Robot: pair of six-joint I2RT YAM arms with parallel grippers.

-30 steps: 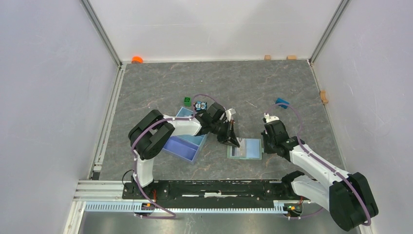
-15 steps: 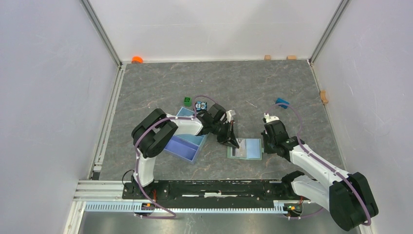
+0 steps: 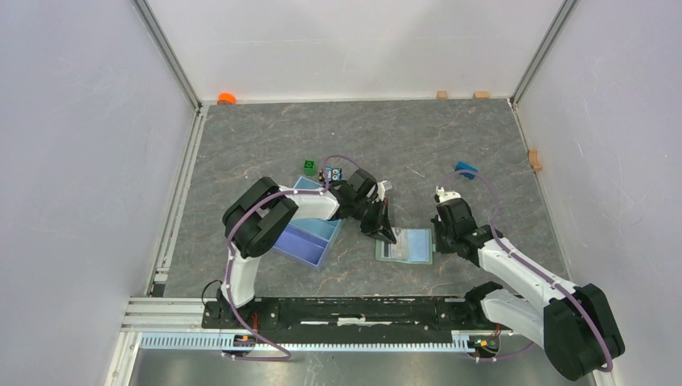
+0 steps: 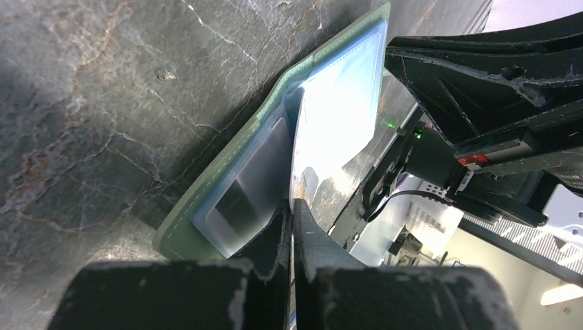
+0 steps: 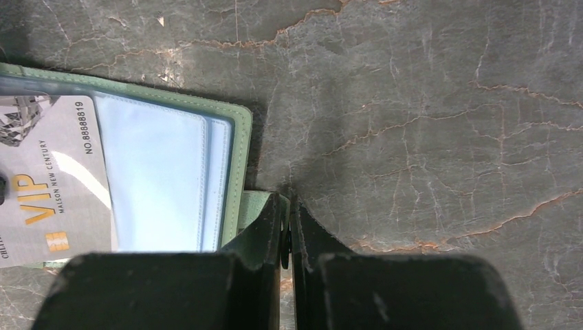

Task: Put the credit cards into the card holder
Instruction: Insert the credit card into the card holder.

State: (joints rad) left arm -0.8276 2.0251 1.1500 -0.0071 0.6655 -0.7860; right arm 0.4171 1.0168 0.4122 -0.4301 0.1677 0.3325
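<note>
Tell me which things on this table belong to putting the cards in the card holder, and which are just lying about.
Part of the job:
- card holder, lying open
- VIP card, pinched in the left gripper
- striped card, in the holder
- right gripper, gripping the holder

Just lying about:
- blue tray
- green cube
- orange object
- wooden blocks

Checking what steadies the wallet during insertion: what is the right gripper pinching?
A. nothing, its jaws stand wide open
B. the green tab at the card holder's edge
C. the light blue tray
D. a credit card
B: in the right wrist view the right gripper is shut on the green tab sticking out from the card holder; the credit card is in the left gripper.
</note>
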